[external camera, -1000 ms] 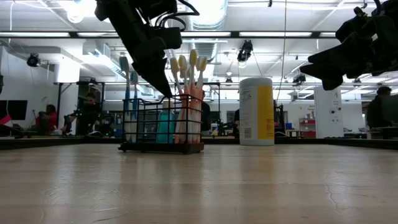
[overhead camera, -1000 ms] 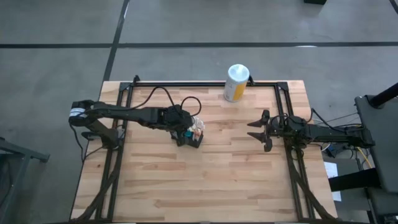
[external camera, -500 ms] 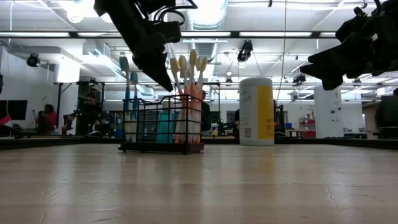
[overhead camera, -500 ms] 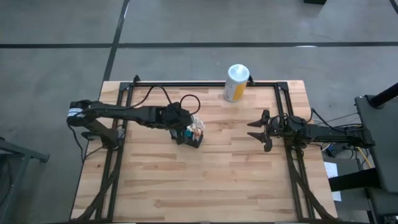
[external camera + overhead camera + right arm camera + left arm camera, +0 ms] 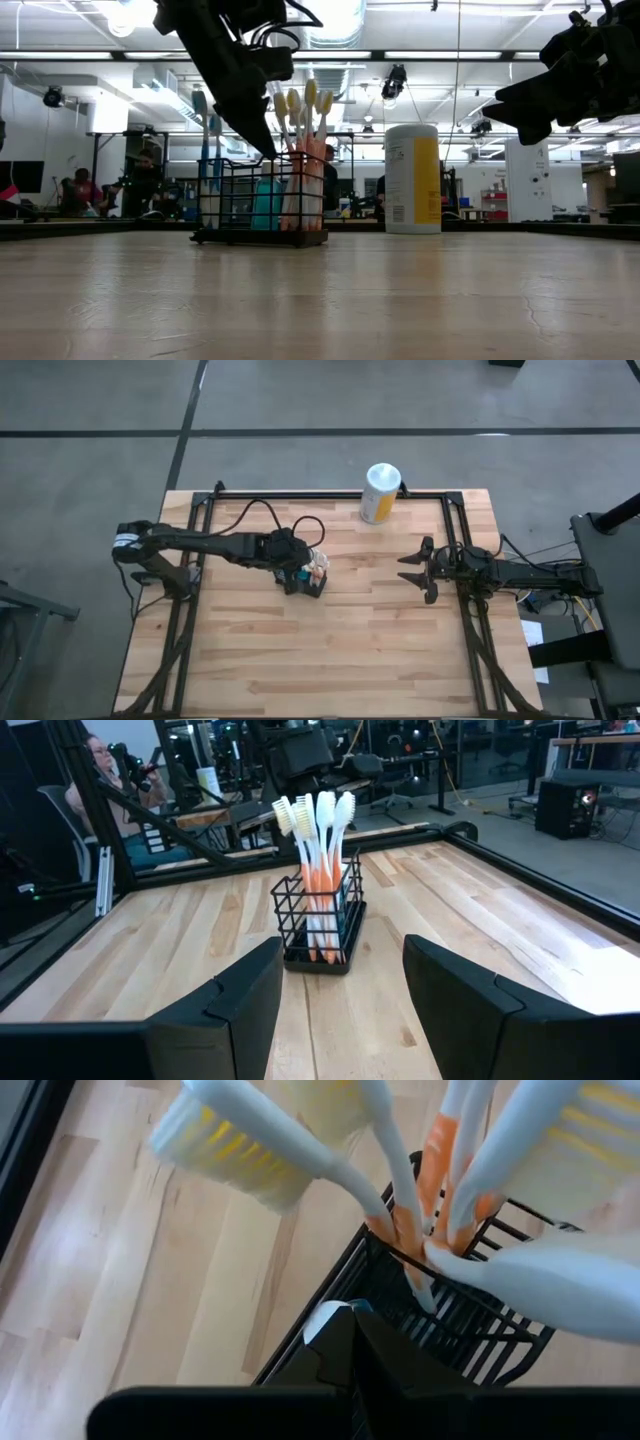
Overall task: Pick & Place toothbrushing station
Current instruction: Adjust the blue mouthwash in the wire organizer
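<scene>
Grey concrete floor surrounds the wooden worktop (image 5: 330,650) in the high view. On it the toothbrushing station (image 5: 308,577), a small black wire basket, stands left of centre, with the left end effector (image 5: 293,568) directly over its left side. The left fingers are together. A white-topped yellow canister (image 5: 380,493) stands near the far edge, well apart from the basket. The right end effector (image 5: 418,570) hangs at the right side, its fingers spread apart and holding nothing.

From the low view, the basket (image 5: 260,200) sits flat on the worktop (image 5: 320,300) with white and orange toothbrushes (image 5: 305,150) standing upright in it, along with blue ones (image 5: 208,150) at its left end. The left end effector (image 5: 262,140) reaches down to the basket's top rim among the handles. The canister (image 5: 412,178) stands to the right of it.

Seen from the left wrist, the basket's mesh (image 5: 470,1330) lies just past the dark fingers (image 5: 340,1370), with toothbrush heads (image 5: 250,1165) close by.

Looking from the right wrist, the basket (image 5: 318,925) stands upright ahead of the parted fingers (image 5: 465,995). A seated person (image 5: 100,770) shows beyond the worktop.
</scene>
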Controlling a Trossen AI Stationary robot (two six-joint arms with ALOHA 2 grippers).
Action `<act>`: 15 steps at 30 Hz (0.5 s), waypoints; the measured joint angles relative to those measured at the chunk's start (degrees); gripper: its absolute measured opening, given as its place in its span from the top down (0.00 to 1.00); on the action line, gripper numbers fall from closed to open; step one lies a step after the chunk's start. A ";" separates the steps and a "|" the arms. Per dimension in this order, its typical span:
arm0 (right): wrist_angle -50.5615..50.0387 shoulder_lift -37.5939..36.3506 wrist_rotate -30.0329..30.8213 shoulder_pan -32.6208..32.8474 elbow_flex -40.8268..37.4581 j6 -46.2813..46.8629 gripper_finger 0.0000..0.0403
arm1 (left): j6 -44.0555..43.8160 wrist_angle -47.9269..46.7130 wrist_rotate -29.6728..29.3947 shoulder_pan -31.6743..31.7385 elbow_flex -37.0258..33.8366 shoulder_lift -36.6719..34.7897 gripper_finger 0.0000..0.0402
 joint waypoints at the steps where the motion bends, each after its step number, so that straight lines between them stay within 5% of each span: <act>1: 0.00 0.00 0.02 -0.02 0.00 0.00 0.50 | -0.02 -0.01 0.01 0.00 -0.02 0.00 0.98; 15: 0.00 0.00 0.02 -0.02 -0.02 0.00 0.50 | -2.02 -0.48 1.44 0.03 -0.02 0.00 0.98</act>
